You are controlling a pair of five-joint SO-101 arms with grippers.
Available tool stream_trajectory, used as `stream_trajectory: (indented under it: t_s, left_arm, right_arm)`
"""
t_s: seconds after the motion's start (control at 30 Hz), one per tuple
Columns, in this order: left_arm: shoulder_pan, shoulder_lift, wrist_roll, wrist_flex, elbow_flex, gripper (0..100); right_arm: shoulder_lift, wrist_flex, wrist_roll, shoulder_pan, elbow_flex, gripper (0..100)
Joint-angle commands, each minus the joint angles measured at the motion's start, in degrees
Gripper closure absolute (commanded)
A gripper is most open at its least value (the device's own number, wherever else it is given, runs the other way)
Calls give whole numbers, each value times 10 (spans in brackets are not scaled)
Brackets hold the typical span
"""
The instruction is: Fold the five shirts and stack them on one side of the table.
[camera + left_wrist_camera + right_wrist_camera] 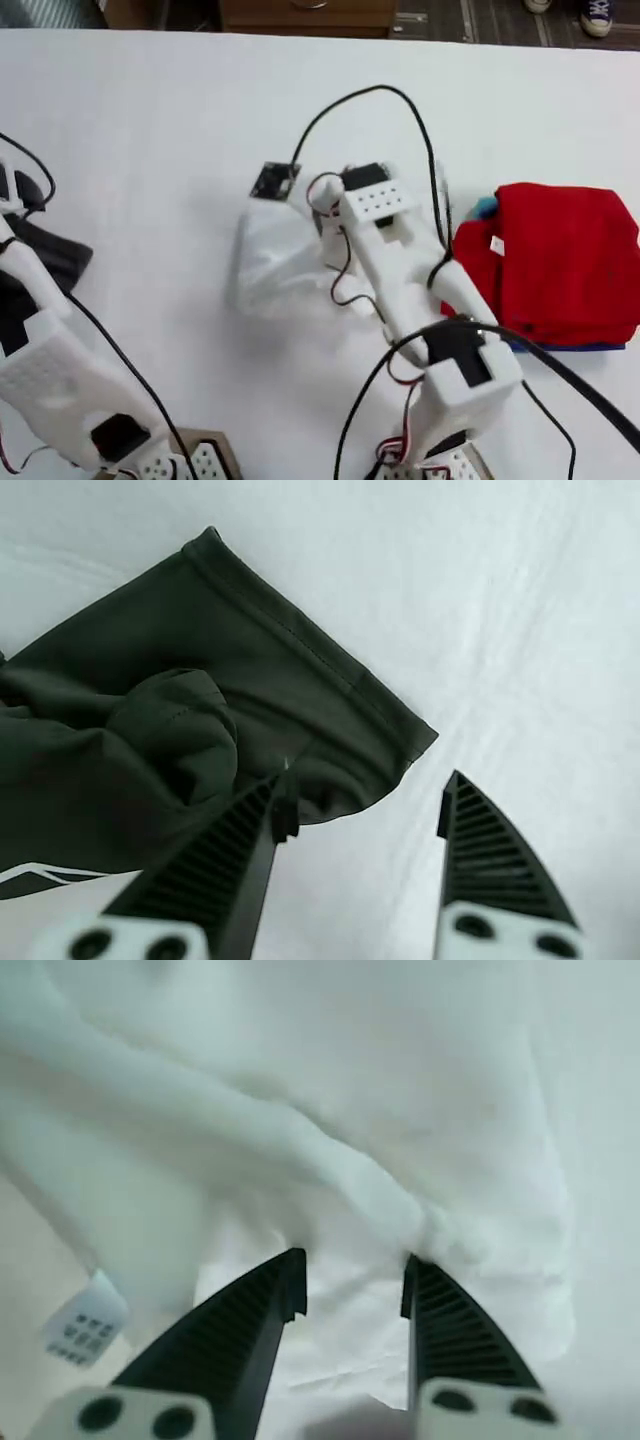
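Right gripper [352, 1268] deep in white shirt [380, 1110]

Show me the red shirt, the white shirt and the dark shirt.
red shirt [560, 255], high view, folded top face
white shirt [272, 262], high view, crumpled body
dark shirt [270, 660], left wrist view, flat hemmed part
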Motion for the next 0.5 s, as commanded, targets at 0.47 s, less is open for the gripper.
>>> stream_trajectory:
  t_s: [0.47]
  left_arm:
    - [-3,29,-3,-6,-20,751]
  right_arm:
    - [-73,96,2,-25,-23,978]
